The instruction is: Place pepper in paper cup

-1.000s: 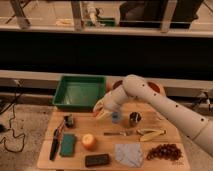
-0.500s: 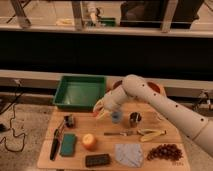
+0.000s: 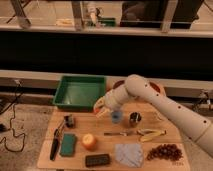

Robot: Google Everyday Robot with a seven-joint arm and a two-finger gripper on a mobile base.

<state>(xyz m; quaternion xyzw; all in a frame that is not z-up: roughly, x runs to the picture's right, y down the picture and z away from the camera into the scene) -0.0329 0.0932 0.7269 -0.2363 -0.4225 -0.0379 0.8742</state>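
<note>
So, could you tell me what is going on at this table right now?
A one-armed robot is working over a wooden table. Its gripper hangs above the table's middle, just in front of the green bin and left of the small blue cup. Something orange-red sits at its tip, though what it is cannot be made out. A dark metallic cup, a banana, an orange fruit and grapes lie on the table.

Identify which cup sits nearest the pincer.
The small blue cup, just right of the pincer at the green tray's corner; the dark metallic cup stands farther right.
</note>
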